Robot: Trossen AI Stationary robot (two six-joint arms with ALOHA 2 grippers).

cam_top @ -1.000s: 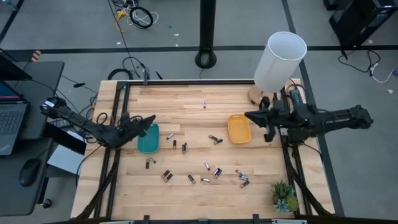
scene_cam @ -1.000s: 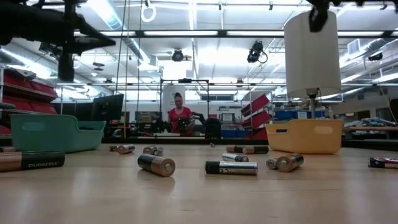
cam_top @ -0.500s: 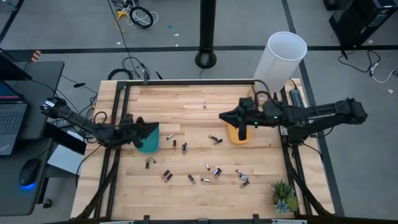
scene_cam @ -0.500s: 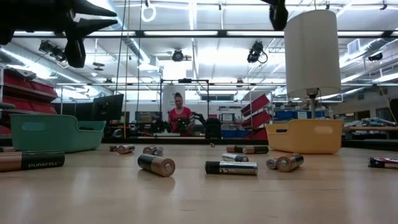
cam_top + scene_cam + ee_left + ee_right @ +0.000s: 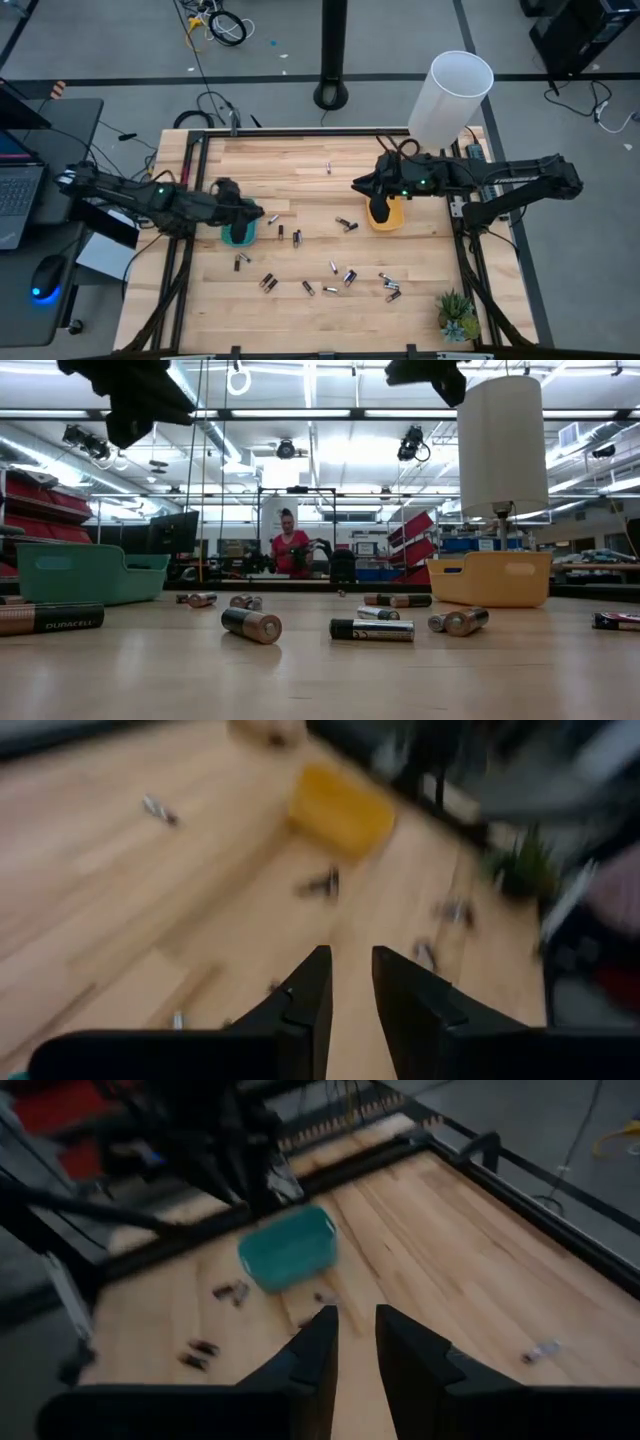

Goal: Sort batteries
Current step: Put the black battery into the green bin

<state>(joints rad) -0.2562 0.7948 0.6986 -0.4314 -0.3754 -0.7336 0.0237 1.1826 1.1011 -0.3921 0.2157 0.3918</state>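
Batteries lie scattered, seemingly well apart from both jaws.

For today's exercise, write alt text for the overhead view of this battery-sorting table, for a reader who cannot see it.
About twenty batteries lie scattered on a wooden table between two dark robot arms. The left gripper is above the teal tray and the right gripper above the yellow tray. Neither holds anything.

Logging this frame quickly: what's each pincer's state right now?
Left pincer: open, holding nothing, above the green tray.
Right pincer: open, holding nothing, above the yellow tray.
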